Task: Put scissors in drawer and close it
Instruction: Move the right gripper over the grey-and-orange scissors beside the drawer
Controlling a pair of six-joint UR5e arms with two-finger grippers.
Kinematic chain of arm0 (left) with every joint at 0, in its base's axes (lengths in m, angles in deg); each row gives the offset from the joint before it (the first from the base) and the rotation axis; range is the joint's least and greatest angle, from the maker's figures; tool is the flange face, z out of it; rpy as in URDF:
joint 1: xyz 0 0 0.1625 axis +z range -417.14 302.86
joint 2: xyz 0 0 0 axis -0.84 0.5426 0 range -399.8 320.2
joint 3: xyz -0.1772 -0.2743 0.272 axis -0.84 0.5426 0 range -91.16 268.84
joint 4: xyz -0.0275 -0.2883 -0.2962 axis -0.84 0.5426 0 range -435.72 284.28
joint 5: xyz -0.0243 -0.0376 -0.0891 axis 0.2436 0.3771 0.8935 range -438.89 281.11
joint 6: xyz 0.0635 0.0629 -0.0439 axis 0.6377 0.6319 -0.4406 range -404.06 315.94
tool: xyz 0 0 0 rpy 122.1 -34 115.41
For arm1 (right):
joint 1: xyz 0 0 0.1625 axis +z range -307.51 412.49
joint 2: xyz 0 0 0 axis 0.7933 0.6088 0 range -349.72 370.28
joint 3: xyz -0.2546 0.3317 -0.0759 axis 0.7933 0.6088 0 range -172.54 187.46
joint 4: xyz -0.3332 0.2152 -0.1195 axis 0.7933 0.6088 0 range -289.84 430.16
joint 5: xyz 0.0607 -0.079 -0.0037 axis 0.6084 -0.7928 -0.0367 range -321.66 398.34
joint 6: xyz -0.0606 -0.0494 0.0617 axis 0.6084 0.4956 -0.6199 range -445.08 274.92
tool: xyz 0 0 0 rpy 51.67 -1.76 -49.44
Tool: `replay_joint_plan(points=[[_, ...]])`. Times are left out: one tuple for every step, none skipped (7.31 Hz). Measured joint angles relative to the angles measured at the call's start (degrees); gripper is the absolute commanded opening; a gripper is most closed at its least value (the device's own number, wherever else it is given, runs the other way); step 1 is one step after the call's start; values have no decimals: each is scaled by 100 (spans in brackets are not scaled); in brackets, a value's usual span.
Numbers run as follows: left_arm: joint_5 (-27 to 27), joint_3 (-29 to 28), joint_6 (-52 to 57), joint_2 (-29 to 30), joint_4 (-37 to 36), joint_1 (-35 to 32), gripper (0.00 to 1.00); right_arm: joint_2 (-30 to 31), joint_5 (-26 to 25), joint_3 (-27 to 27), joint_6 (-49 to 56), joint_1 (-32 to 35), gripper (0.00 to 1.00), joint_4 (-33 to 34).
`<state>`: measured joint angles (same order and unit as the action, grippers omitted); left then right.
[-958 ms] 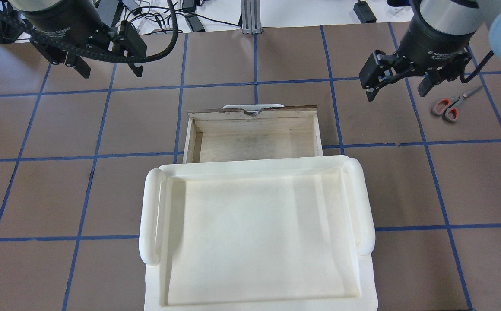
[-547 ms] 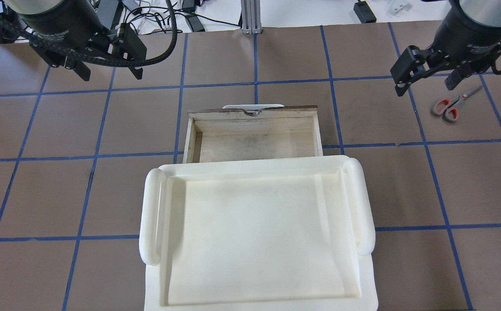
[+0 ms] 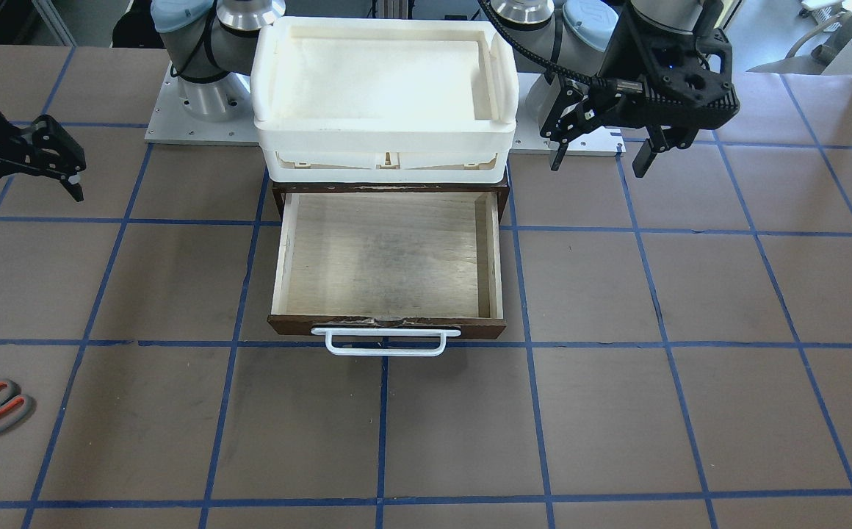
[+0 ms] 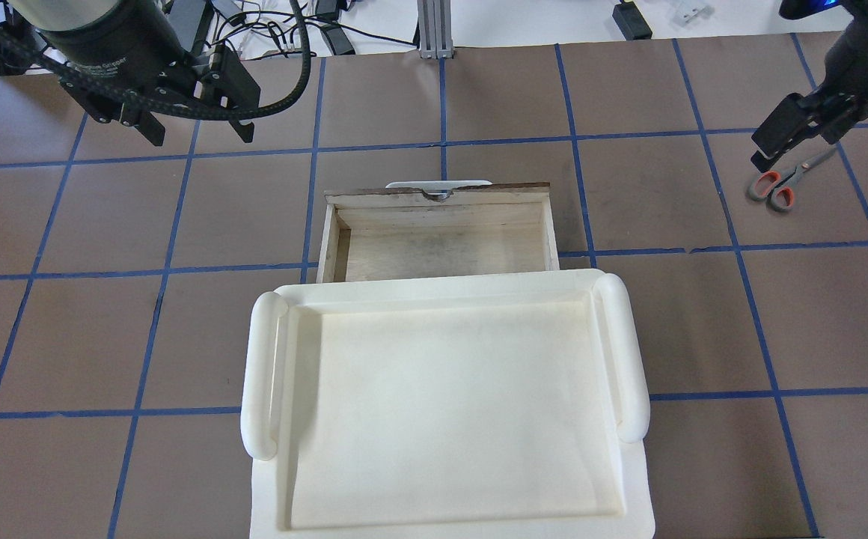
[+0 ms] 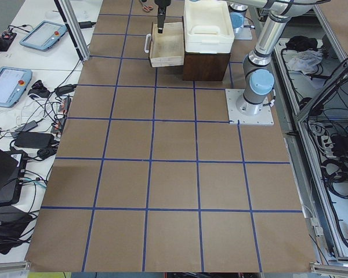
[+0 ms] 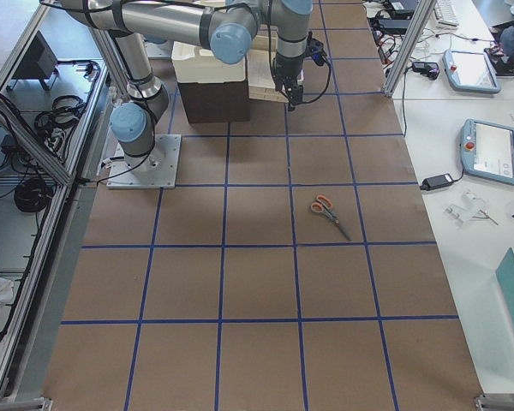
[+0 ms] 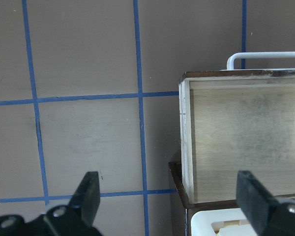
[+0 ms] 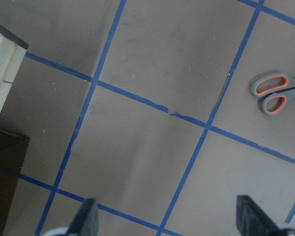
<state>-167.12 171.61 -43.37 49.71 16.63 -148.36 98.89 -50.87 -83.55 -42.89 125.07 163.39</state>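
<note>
Approach step: scissors (image 4: 782, 187) not yet grasped.
Lying flat, well apart from the open drawer (image 3: 389, 257); right gripper (image 8: 167, 216) near them, fingers spread; left gripper (image 7: 169, 196) spread too. Next: lowering squarely over the handles.

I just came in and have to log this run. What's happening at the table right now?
The job is putting the scissors into the drawer and closing it. The scissors lie flat on the table, untouched, off to the robot's right. The right pincer hangs open near them, holding nothing. The drawer is pulled out and empty, below a white tray. The left pincer hovers open beside the drawer, also empty. Nothing has been picked up yet.
</note>
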Motion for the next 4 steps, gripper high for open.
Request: replay_joint_plan(points=[[0,7,1,0,-3,0,100,-174,3,-3,574,-76,100,151],[11,9,1,4,-4,-1,100,-341,21,-4,1438,-261,100,214],[21,13,1,8,-5,-1,100,-507,26,-5,2385,-506,100,239],[28,17,1,15,-6,-1,100,-657,24,-3,3086,-727,100,269]])
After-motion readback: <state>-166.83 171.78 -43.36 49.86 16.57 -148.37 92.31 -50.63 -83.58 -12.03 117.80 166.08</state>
